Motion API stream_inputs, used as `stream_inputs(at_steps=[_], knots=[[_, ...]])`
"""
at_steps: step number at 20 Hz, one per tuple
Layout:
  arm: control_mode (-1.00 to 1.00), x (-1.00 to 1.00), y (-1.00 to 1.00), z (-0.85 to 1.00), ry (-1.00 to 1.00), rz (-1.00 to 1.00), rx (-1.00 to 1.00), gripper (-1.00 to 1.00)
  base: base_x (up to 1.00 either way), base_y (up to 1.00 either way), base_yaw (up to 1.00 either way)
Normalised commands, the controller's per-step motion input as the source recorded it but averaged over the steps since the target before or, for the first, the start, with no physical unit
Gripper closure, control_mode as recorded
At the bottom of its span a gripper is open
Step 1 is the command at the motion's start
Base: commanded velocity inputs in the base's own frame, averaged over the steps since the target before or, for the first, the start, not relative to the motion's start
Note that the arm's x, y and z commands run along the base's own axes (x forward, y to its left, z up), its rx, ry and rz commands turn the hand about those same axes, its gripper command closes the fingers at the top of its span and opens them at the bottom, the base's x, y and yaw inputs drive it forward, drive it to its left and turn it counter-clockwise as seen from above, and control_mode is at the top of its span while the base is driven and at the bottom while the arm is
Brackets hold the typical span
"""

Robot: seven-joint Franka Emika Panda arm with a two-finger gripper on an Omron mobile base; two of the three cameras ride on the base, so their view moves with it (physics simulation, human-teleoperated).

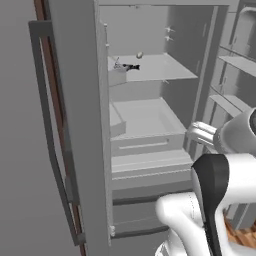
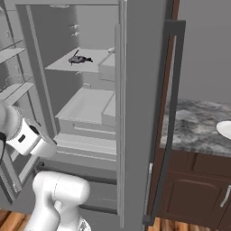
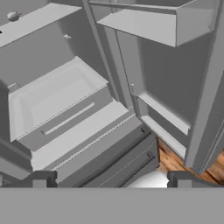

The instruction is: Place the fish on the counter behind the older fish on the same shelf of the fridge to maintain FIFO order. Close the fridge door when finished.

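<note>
The fridge (image 1: 150,30) stands open in front of me. The older fish (image 1: 131,66), small and dark, lies on the upper shelf (image 1: 165,70) near its left side; the right base view shows this fish (image 2: 80,59) on the same shelf (image 2: 61,65). The grey marbled counter (image 2: 194,124) lies to the right of the fridge. The fish from the counter is out of view. My gripper (image 3: 111,181) is open and holds nothing. It points at the lower drawers, well below the shelf (image 3: 35,22).
Both fridge doors stand wide open: the left one (image 1: 80,125) and the right one (image 2: 140,113), each with a long dark handle. A white plate (image 2: 224,128) sits on the counter's right edge. A small round item (image 1: 139,55) rests at the shelf's back. Grey drawers (image 3: 57,94) fill the lower fridge.
</note>
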Motion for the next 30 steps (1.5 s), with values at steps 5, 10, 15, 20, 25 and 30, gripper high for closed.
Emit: stream_inputs(at_steps=[5,10,15,20,25,30], knots=[[1.0,0.0,0.0,0.0,0.0,0.0,0.0,-1.0,-0.19,0.25,0.05],[1.0,0.0,0.0,0.0,0.0,0.0,0.0,-1.0,-0.3,0.13,0.05],[1.0,0.0,0.0,0.0,0.0,0.0,0.0,-1.0,-0.36,0.04,0.04],[1.0,0.0,0.0,0.0,0.0,0.0,0.0,-1.0,-0.28,0.1,0.0],[1.0,0.0,0.0,0.0,0.0,0.0,0.0,-1.0,-0.01,0.16,0.0],[1.0,0.0,0.0,0.0,0.0,0.0,0.0,-1.0,0.0,0.07,0.0]])
